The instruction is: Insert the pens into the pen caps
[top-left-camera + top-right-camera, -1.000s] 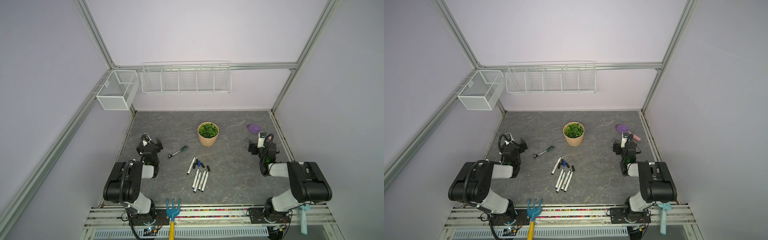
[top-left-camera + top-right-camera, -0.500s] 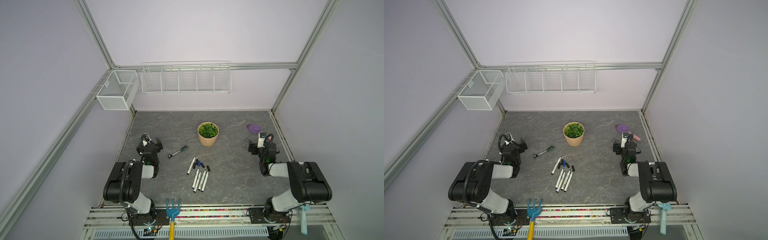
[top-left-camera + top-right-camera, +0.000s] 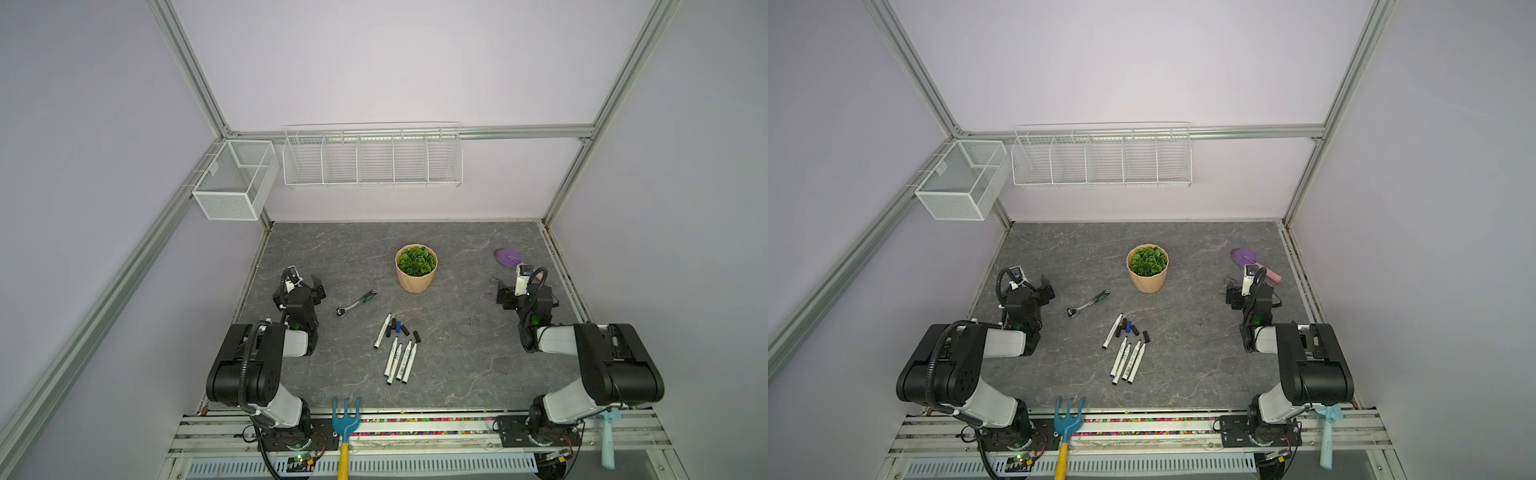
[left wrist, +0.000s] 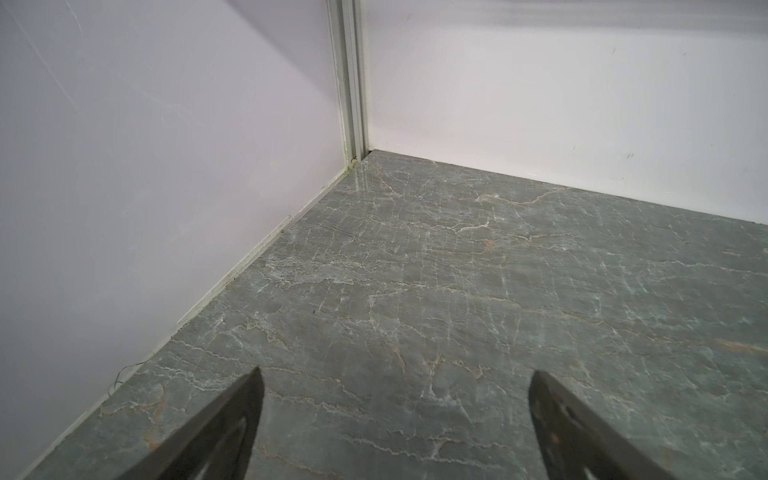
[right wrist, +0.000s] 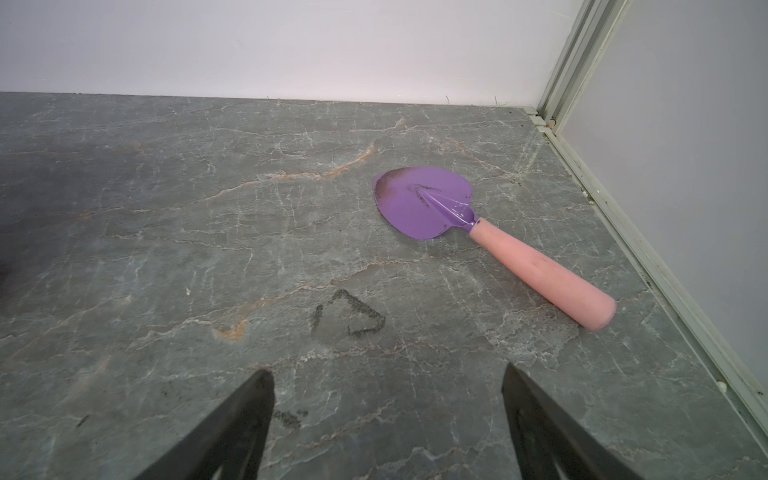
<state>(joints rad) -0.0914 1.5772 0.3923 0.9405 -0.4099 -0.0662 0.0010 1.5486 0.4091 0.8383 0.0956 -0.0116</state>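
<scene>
Closest to the robot, the pens (image 3: 400,360) lie flat on the gray worktop (image 3: 465,365), between the left gripper (image 4: 395,371) and the right gripper (image 5: 386,369) and a bit behind them both. Four lie side by side and one lies apart, just beside the pen caps (image 3: 405,331), which sit loose just past the far ends of the pens. No pen is in a cap yet, so I think the first job is to pick one up. To do it well, a gripper should come down across the middle of an outer pen, so the others do not roll. Both grippers are spread wide and hold nothing. The left arm (image 3: 249,365) and the right arm (image 3: 602,361) are folded low, with the grippers pointing at the far corners. A purple shovel (image 5: 422,201) lies just ahead of the right gripper.
</scene>
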